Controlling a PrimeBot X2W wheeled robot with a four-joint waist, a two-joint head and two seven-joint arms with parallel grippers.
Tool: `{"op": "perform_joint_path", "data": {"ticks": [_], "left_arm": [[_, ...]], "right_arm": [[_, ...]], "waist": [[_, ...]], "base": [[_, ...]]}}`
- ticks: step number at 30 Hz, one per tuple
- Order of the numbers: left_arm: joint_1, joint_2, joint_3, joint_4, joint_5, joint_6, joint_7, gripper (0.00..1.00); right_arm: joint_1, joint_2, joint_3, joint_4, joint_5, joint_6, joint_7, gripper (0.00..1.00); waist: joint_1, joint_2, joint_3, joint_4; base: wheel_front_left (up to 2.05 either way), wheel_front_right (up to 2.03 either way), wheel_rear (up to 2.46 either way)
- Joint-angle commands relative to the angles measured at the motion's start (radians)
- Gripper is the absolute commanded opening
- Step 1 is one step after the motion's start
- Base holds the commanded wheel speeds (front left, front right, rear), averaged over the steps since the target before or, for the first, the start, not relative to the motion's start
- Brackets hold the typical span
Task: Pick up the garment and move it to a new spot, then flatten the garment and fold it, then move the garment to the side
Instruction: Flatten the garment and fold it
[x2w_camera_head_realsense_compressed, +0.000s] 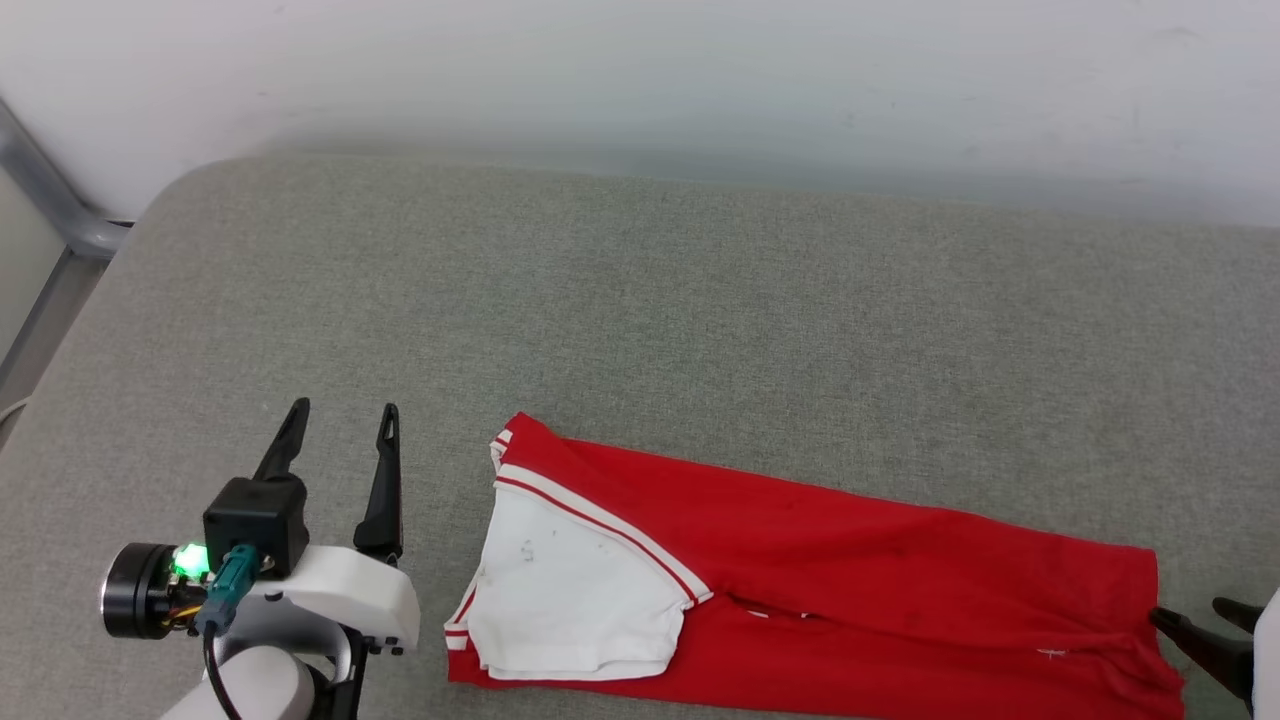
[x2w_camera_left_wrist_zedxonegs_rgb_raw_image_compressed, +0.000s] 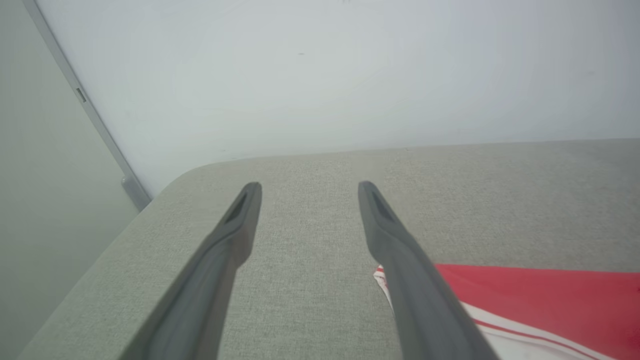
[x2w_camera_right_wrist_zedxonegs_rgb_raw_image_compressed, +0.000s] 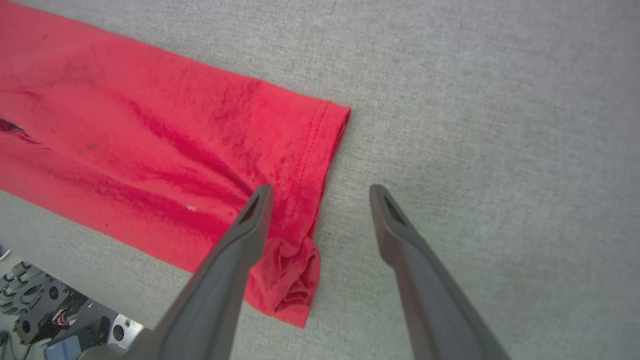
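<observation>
The garment (x2w_camera_head_realsense_compressed: 850, 560) lies folded into a long red band on the grey padded surface (x2w_camera_head_realsense_compressed: 700, 300), with a white sleeve (x2w_camera_head_realsense_compressed: 570, 590) and striped trim on top at its left end. My left gripper (x2w_camera_head_realsense_compressed: 344, 410) stands open just left of that end, holding nothing; in the left wrist view its fingers (x2w_camera_left_wrist_zedxonegs_rgb_raw_image_compressed: 309, 186) point across bare padding, the garment (x2w_camera_left_wrist_zedxonegs_rgb_raw_image_compressed: 540, 295) beside the right finger. At the hem end my right gripper (x2w_camera_head_realsense_compressed: 1188, 610) is open. In the right wrist view, one finger of it (x2w_camera_right_wrist_zedxonegs_rgb_raw_image_compressed: 321, 189) is over the crumpled hem corner of the garment (x2w_camera_right_wrist_zedxonegs_rgb_raw_image_compressed: 150, 150).
A pale wall (x2w_camera_head_realsense_compressed: 640, 80) runs along the far edge of the padded surface. A metal frame rail (x2w_camera_head_realsense_compressed: 50, 190) stands off the rounded left corner. Bare padding stretches behind the garment. Part of my own base (x2w_camera_right_wrist_zedxonegs_rgb_raw_image_compressed: 50, 310) shows at the lower left of the right wrist view.
</observation>
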Motion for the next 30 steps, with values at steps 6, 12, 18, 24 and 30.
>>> {"op": "perform_joint_path", "data": {"ticks": [6,12,18,24,30], "left_arm": [[0.155,-0.111,0.195,-0.050,0.192,0.001,-0.006,1.00],[0.256,-0.211,0.319,-0.070,0.348,-0.026,-0.006,1.00],[0.326,-0.316,0.414,-0.092,0.460,-0.099,-0.006,1.00],[0.367,-0.410,0.499,-0.064,0.531,-0.177,-0.006,1.00],[0.380,-0.463,0.564,-0.054,0.577,-0.237,-0.006,1.00]], "right_arm": [[-0.015,0.046,-0.006,0.044,0.007,-0.001,0.027,1.00],[-0.026,0.080,0.005,0.093,0.009,-0.001,0.029,1.00],[-0.022,0.118,0.053,0.161,0.020,-0.001,0.026,1.00],[-0.015,0.162,0.125,0.204,0.047,0.002,0.006,1.00],[-0.025,0.148,0.166,0.220,0.070,0.005,-0.031,0.00]], "waist": [[0.0000,0.0000,0.023,0.021],[0.0000,0.0000,0.042,0.041],[0.0000,0.0000,0.058,0.052],[0.0000,0.0000,0.063,0.058],[0.0000,0.0000,0.059,0.058]], "base": [[0.00,0.00,0.00],[0.00,0.00,0.00],[0.00,0.00,0.00],[0.00,0.00,0.00],[0.00,0.00,0.00]]}}
